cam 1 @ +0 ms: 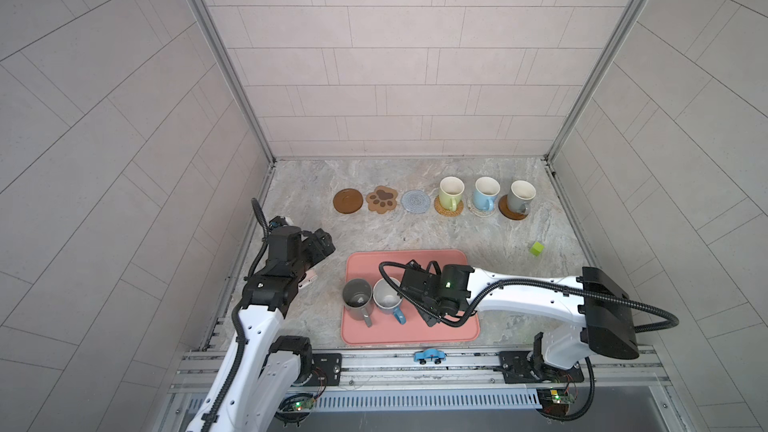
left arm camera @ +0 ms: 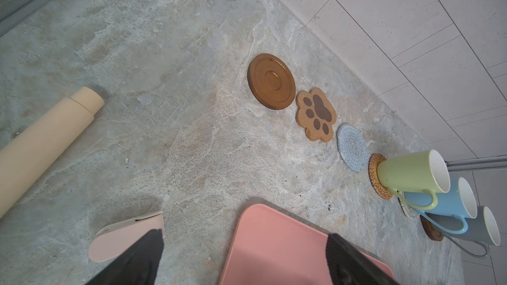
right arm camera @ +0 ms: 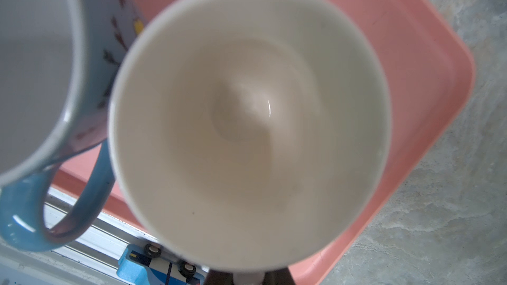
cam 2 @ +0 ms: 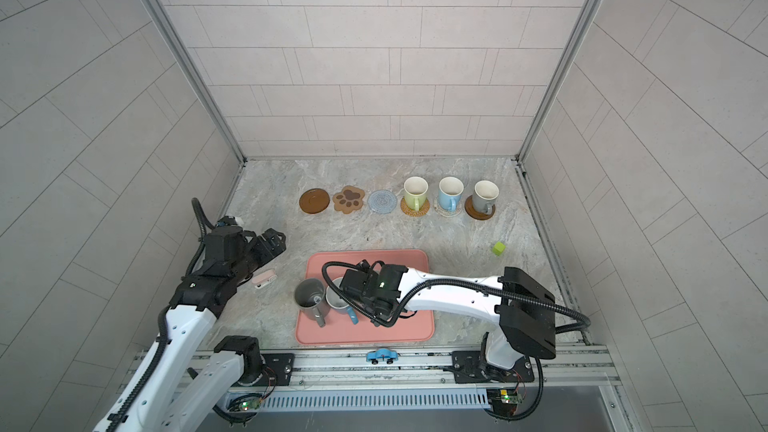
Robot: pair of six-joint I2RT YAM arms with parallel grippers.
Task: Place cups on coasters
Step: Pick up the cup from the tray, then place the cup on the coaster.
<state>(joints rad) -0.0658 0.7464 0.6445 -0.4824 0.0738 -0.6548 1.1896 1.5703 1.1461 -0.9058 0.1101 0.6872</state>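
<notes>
Gripping cream-lined cup (right arm camera: 247, 122) by handle with right end effector (right arm camera: 248, 278) clamped shut on it, over pink tray (right arm camera: 411, 50), just beside blue floral cup (right arm camera: 41, 78), dark grey cup (cam 1: 357, 299) next along. Showing green cup (cam 1: 451, 193) on rattan coaster (cam 1: 442, 210), light blue cup (cam 1: 486, 194) on clear coaster (cam 1: 478, 212), grey cup (cam 1: 521, 195) on wooden coaster (cam 1: 509, 213), far right of counter (cam 1: 415, 234). Showing wooden disc (cam 1: 348, 201), paw-print coaster (cam 1: 381, 199), knit coaster (cam 1: 415, 201) uncovered, same row. Holding left end effector (left arm camera: 245, 253) wide open, empty, left of tray.
</notes>
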